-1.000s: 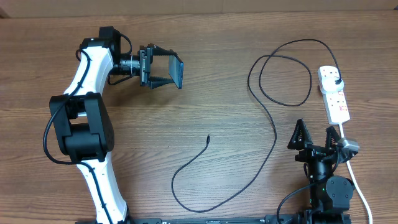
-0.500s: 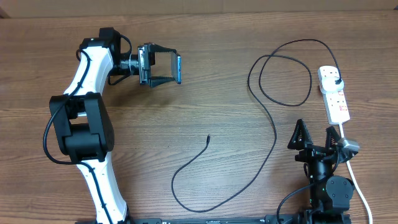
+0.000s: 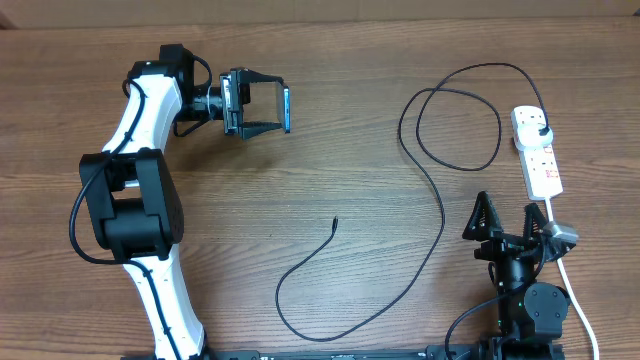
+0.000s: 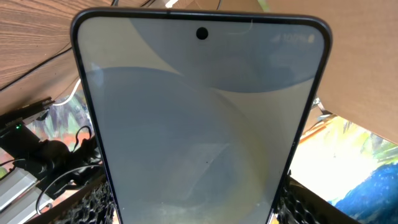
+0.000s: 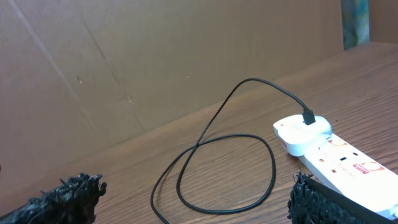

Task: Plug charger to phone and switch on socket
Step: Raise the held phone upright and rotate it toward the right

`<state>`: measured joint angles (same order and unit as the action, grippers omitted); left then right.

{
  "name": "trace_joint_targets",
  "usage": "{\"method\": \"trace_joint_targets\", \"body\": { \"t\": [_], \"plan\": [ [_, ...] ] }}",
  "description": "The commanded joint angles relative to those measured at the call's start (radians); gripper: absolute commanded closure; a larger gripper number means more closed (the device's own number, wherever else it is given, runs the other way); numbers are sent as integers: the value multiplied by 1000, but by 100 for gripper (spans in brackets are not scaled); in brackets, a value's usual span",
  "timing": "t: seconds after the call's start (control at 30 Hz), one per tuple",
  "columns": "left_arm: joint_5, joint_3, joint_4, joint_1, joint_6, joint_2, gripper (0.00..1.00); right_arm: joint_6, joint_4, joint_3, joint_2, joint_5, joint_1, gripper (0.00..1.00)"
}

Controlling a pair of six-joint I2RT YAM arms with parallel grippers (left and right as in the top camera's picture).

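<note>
the phone (image 3: 286,110) has rolled in the left gripper (image 3: 266,110). a second ago its face slanted toward the overhead camera; now it shows edge-on over the far left part of the table (image 3: 330,60), and it has hardly shifted in the last half second. this looks like the arm orienting the phone for the connector, not carrying it anywhere. nothing else differs.

at the near right corner the right gripper (image 3: 507,210) hovers spread wide and empty, as before. the charger (image 3: 441,215) lies untouched, with its connector tip (image 3: 335,219) mid-table, well apart from the phone. its cable loops toward the right edge, where its plug (image 3: 541,129) sits in the far end of the socket (image 3: 543,165). farthest off, the left fingers pinch the phone by its long sides. plugging in has not begun, and the switch's state cannot be told.
</note>
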<state>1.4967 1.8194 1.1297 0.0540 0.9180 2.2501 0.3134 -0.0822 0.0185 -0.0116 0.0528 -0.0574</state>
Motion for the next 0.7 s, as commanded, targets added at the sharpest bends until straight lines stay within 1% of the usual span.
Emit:
{"method": "trace_joint_targets", "body": {
  "t": [0.0,0.67],
  "plan": [
    [64,29,0,-3,10,7,96,-8,10,-10,8,18,-3,0],
    [64,29,0,-10,-13,7,96,-4,5,-10,8,9,-3,0]
  ]
}}
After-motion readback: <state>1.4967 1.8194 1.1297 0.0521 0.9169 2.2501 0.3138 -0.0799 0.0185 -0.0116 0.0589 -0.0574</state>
